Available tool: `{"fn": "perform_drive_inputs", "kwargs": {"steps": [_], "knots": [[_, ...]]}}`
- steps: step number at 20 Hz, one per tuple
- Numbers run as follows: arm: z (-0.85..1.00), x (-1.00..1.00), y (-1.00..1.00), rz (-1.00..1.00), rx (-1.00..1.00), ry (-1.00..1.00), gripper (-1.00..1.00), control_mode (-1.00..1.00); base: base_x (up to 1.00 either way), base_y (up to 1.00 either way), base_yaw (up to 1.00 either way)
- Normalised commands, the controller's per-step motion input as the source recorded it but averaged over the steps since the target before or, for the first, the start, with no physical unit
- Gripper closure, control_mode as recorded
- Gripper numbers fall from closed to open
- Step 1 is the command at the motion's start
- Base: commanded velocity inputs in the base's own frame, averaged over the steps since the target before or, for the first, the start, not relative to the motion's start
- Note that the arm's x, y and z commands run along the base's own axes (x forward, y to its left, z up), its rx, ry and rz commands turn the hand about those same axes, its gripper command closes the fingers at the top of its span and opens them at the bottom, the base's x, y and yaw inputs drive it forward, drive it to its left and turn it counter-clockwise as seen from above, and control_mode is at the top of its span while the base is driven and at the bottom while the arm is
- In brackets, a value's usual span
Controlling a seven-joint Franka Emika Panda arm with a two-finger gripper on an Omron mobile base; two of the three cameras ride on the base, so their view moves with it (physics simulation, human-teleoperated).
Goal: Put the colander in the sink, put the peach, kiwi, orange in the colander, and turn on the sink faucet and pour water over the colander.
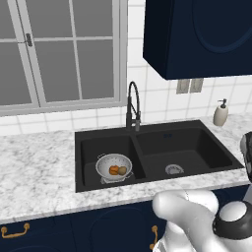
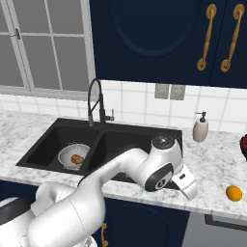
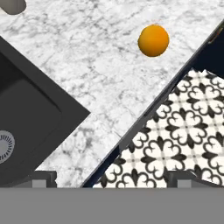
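Note:
The silver colander [image 1: 114,166] [image 2: 73,157] sits in the left basin of the black sink [image 1: 197,142] [image 2: 120,140]. Inside it lie an orange-toned peach [image 1: 113,170] and a brown kiwi [image 1: 122,171]. The orange [image 2: 234,193] [image 3: 153,40] rests on the marbled counter right of the sink, near the front edge. My gripper [image 2: 189,189] [image 3: 111,179] hangs open and empty over the counter's front edge, between the sink's right basin and the orange. The black gooseneck sink faucet [image 1: 133,106] [image 2: 96,103] stands behind the basin divider. No water runs.
A beige soap pump bottle [image 1: 220,114] [image 2: 200,129] stands at the back right of the sink. Something dark red [image 2: 243,144] shows at the counter's far right. Patterned floor tiles [image 3: 183,131] lie below the counter edge. Navy wall cabinets hang overhead.

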Motion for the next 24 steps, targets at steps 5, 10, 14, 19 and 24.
{"fn": "perform_drive_inputs", "kwargs": {"steps": [5, 10, 14, 19, 24], "knots": [[0.0, 0.16, -0.84, -0.12, 0.0, 0.0, -1.0, -1.0, 0.0, 0.0, 0.0], [-0.02, 0.09, -0.86, -0.06, 0.01, 0.0, -1.0, -1.0, 0.0, 0.0, 0.0], [-0.13, 0.22, -0.65, 0.0, 0.0, 0.0, -1.0, -1.0, 0.0, 0.0, 0.0], [-0.15, 0.24, -0.59, 0.0, 0.0, 0.0, -1.0, -1.0, 0.0, 0.0, 0.0], [-0.25, 0.0, -0.37, 0.0, 0.0, 0.0, -1.0, -1.0, 0.0, 0.0, 0.0]]}}
